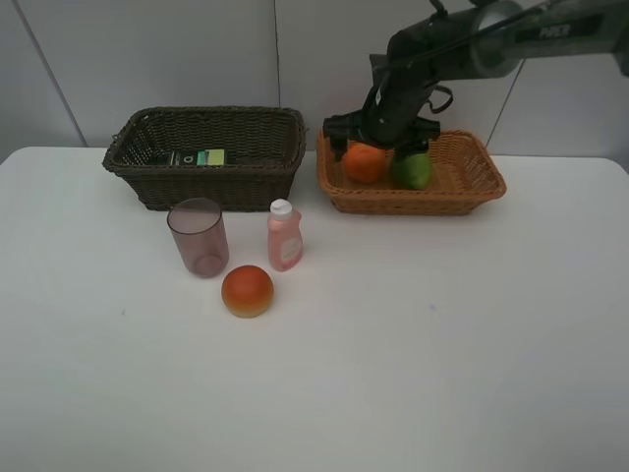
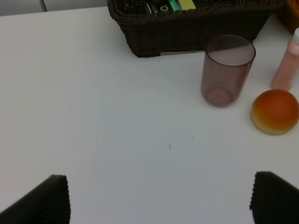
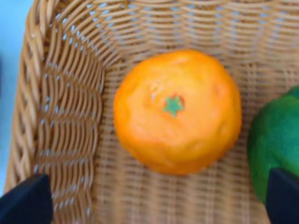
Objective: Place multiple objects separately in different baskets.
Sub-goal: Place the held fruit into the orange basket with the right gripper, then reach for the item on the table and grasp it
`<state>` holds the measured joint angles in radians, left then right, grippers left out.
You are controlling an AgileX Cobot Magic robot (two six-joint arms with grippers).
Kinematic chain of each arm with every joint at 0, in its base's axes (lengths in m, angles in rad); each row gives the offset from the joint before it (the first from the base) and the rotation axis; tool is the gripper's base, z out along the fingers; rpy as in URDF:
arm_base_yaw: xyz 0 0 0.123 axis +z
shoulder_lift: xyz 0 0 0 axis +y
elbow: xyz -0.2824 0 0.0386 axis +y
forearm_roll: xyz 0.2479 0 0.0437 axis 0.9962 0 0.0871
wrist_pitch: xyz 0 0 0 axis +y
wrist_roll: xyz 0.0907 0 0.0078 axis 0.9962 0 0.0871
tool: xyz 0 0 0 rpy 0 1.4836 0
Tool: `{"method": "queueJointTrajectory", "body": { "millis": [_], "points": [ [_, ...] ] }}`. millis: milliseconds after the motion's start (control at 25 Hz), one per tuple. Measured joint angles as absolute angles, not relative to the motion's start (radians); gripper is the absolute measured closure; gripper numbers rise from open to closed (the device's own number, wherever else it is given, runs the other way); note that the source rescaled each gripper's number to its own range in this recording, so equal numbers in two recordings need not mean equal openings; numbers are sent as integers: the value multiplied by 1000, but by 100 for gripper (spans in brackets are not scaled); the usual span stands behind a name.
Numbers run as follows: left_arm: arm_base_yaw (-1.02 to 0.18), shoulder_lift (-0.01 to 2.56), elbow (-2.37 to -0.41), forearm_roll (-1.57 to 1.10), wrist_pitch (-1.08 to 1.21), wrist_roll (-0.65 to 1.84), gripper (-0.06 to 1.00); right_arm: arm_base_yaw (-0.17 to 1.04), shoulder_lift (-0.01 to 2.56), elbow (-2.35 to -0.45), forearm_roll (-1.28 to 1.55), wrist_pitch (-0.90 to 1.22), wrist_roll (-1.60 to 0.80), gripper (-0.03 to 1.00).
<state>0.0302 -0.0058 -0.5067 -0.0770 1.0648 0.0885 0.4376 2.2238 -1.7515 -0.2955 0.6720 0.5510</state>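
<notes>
Both spread wide, empty: left gripper (image 2: 159, 200), right gripper (image 1: 381, 136) over orange (image 3: 177, 112) in tan wicker basket (image 1: 488, 185). I raise right straight, clear of green fruit (image 1: 414, 170).

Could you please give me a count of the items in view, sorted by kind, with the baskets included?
Baskets: 2 (dark brown basket, tan basket)
Round fruits: 2 (orange and green fruit in the tan basket)
Buns: 1 (bread bun on the table)
Bottles: 1 (pink bottle standing)
Other items: 1 (dark item lying in the dark brown basket)
Cups: 1 (mauve cup)
Total: 8
</notes>
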Motion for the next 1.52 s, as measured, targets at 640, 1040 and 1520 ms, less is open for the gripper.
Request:
{"method": "queueJointTrajectory", "body": {
  "millis": [640, 1040, 1520],
  "points": [
    [30, -6, -507, -77, 1065, 89, -6, 177, 1791, -1297, -109, 814, 295, -3],
    [30, -6, -507, -77, 1065, 89, -6, 115, 1214, -1055, -115, 887, 199, -3],
    [30, -6, -507, -77, 1065, 89, -6, 115, 677, -832, -157, 956, 193, -3]
  ]
}}
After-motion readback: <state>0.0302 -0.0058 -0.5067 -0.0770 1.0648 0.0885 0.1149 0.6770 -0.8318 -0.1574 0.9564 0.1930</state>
